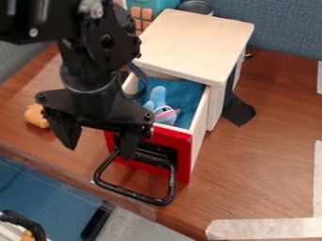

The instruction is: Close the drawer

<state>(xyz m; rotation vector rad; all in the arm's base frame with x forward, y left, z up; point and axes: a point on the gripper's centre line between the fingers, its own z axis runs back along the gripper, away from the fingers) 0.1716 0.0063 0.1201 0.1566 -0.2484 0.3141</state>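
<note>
The black gripper point(99, 140) hangs at the left of centre, its two fingers spread apart with nothing visible between them. Its right finger overlaps the left part of the drawer's red front point(181, 153) in the view; whether they touch I cannot tell. The drawer stands pulled out of a small white cabinet point(195, 44). A black wire-like handle point(171, 186) sticks out from the front, low and toward the camera. Inside the drawer lie a blue cloth point(189, 96) and a blue plush toy point(158, 101). The arm hides the drawer's left side.
An orange object point(36, 116) sits on the wooden table point(264, 160) left of the gripper. Black material point(239, 110) lies beside the cabinet's right side. Behind the cabinet are a teal toy point(148, 7) and a round metal item point(196, 6). White tape point(264, 229) marks the front right.
</note>
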